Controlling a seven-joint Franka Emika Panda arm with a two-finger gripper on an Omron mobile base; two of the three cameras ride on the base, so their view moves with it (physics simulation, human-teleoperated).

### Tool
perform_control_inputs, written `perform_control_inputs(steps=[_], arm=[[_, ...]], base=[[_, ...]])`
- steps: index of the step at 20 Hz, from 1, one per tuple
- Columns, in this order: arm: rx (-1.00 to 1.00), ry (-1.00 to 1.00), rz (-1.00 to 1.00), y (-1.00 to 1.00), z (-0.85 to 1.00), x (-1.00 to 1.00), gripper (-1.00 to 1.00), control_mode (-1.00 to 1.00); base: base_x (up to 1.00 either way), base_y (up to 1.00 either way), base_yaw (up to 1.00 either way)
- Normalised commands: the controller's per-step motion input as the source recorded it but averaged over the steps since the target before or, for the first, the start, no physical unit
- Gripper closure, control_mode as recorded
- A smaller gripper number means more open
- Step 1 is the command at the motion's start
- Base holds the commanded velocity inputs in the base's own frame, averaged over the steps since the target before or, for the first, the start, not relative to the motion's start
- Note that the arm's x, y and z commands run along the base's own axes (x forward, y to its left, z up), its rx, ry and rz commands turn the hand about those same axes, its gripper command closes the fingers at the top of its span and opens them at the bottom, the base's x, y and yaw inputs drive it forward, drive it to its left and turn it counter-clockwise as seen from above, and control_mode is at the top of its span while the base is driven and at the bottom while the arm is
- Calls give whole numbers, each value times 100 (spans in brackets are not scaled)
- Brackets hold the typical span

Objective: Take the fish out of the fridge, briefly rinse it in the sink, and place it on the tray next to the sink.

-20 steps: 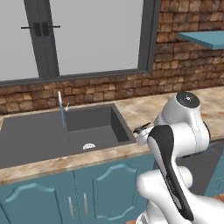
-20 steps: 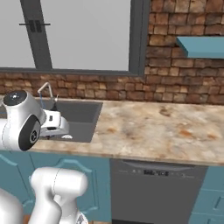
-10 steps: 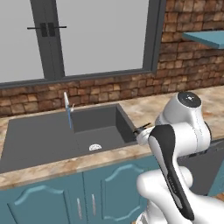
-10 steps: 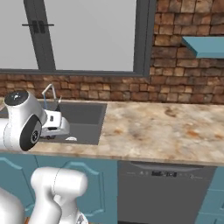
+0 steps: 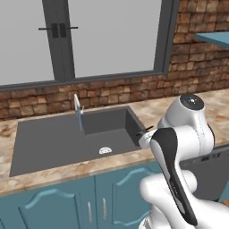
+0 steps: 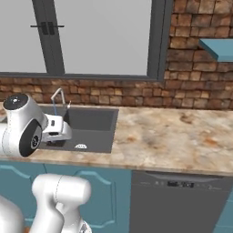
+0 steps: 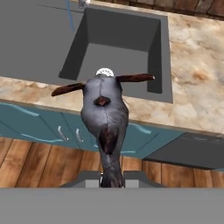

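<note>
One fish, dark grey, was clamped in the gripper, jaws nearly together on its tail end, body pointing away from the hand toward the sink. Two thin dark fins stuck out sideways from its body. In the hand view the fish hung over the counter's front edge, its head lined up with the round drain in the basin, above the blue cabinet doors and wood floor.

One sink: deep basin on the right, flat drainboard on the left, one slim faucet at the back edge between them. Basin walls dropped steeply; basin open, just the drain on its bottom. In the left base view the arm stood at the basin's front right corner, hand just past the counter edge.

In the right base view the counter right of the sink was a wide marbled stretch running to the brick wall. One dishwasher front sat below it. One window above the sink, one blue shelf high at right.
</note>
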Motion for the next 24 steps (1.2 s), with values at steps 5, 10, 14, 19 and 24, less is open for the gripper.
perform_control_inputs(steps=[5,10,14,19,24], arm=[[0,0,0,0,0,0,100,100],[0,0,0,0,0,0,100,100],[0,0,0,0,0,0,100,100],[0,0,0,0,0,0,100,100],[0,0,0,0,0,0,100,100]], base=[[2,44,17],[0,23,9],[2,0,0],[3,3,0],[12,9,0]])
